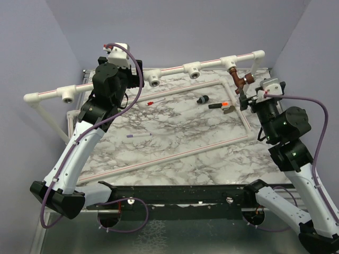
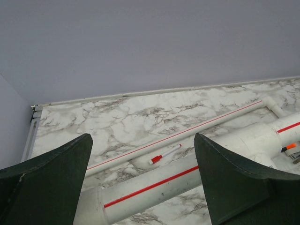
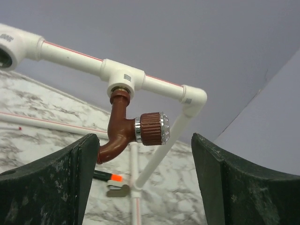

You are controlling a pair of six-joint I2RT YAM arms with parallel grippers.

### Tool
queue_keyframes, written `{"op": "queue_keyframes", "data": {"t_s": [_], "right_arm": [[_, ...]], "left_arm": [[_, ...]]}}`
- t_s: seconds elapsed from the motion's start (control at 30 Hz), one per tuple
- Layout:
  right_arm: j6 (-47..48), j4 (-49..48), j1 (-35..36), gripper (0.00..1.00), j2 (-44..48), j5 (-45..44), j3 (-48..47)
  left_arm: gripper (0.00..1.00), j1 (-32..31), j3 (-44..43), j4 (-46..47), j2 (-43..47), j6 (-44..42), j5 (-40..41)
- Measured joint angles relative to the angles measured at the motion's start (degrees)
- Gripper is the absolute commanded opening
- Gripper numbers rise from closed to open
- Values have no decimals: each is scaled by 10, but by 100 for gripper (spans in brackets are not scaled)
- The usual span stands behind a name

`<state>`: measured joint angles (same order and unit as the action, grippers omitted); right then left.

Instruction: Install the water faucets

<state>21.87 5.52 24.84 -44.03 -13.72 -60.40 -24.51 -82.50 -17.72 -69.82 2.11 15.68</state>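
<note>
Faucet [image 3: 119, 131] in white T-fitting socket [image 3: 123, 79]

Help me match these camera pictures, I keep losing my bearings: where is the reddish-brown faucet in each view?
Top external: the reddish-brown faucet is upper right, hanging under the red-striped white pipe.
Left wrist: not in it.
Right wrist: centre, fitted under a white T-fitting.
Shared landmark: the red-striped white pipe, across the back in the top view, large in the foreground in the left wrist view, and upper left in the right wrist view.

You are seeing small grey stamps [image 3: 127, 76] on the white pipe fittings [image 3: 117, 70], all blurring beyond reading.
</note>
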Motion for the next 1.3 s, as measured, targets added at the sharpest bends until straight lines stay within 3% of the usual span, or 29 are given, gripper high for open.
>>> {"op": "queue_keyframes", "data": {"t_s": [0.27, 0.7, 0.97, 1.3], "right_arm": [[280, 40, 0, 85, 17, 91, 2], [646, 8, 0, 87, 12, 69, 95], [770, -54, 2, 87, -23, 49, 111], [812, -110, 9, 80, -87, 26, 111]], "left_arm": [[91, 0, 0, 0, 0, 0, 0], [91, 0, -1, 0, -2, 0, 0], [91, 0, -1, 0, -2, 0, 0], [91, 0, -1, 0, -1, 0, 0]]}}
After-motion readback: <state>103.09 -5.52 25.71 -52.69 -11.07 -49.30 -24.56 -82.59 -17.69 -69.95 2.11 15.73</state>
